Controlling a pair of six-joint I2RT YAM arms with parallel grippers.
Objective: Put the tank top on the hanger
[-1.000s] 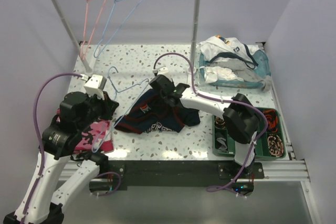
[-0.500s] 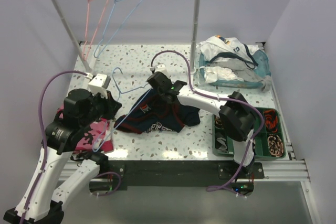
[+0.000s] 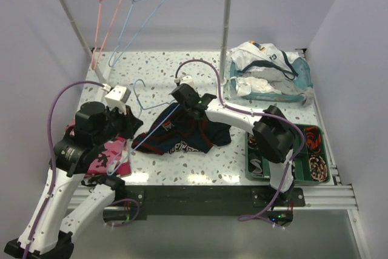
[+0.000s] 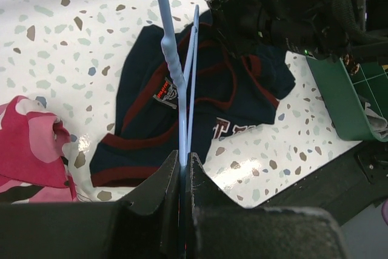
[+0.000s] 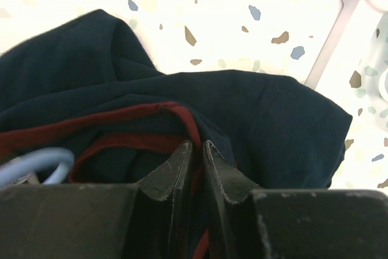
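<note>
Top external shows the left gripper swung closer to the green tray than a second ago. It has carried the hanger with it, so the wire's far end has left bare table and now lies over the top, reaching the right gripper. That gripper has barely moved, still holding one edge of the cloth up in a peak. I take this as the threading step just beginning: one arm holds an opening up while the other feeds the wire toward it. The left fingers are clamped on one of the hanger's shoulder wires. The right fingers are pinched together on a dark red trimmed edge. In the right wrist view a loop of blue wire sits just beside that trim, but whether it is inside the opening I cannot tell. The top lies crumpled on the table just left of the tray, not touching it. It is navy with red bands, a small crest and part of its white lettering showing.
</note>
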